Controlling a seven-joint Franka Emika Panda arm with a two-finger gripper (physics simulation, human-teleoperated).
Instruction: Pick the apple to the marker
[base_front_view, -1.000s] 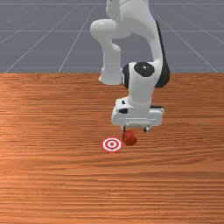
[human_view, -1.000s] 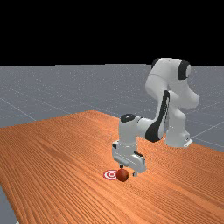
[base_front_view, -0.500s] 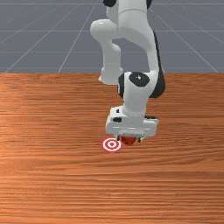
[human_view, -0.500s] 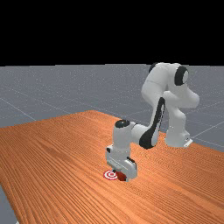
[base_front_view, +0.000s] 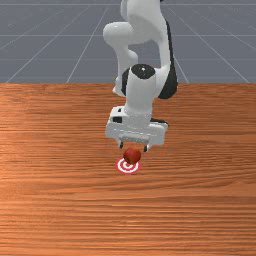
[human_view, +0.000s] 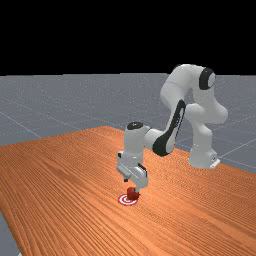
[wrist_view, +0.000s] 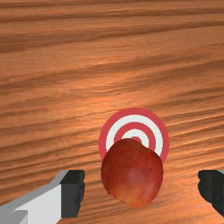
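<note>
The gripper (base_front_view: 133, 147) stands open above the red apple (wrist_view: 132, 173): its 2 fingers (wrist_view: 73, 192) are well apart, with a gap on each side of the fruit, so nothing is held. The fingers sit on 2 opposite sides of the apple, probably so that they can either clear it on the way up or close on it evenly.

The apple overlaps the red-and-white bullseye marker (base_front_view: 123, 170). In the front view it hides the part of the rings nearer the arm's base, while the edge farther from the base shows; in the wrist view it covers the portion of the marker nearest the line between the fingers. It is therefore off-centre in these views, though its height may exaggerate that. Whether its underside touches the marker or the wooden table (base_front_view: 50, 200) is hidden.

The task looks nearly done, and the step in hand seems to be a release or a small correction. If the apple is at rest, the hand can rise straight up with the fingers wide, since a sideways drift could nudge it. If centring matters, it needs 1 more grasp, lower and around the middle, because a round fruit is likely to roll when pushed from 1 side.
</note>
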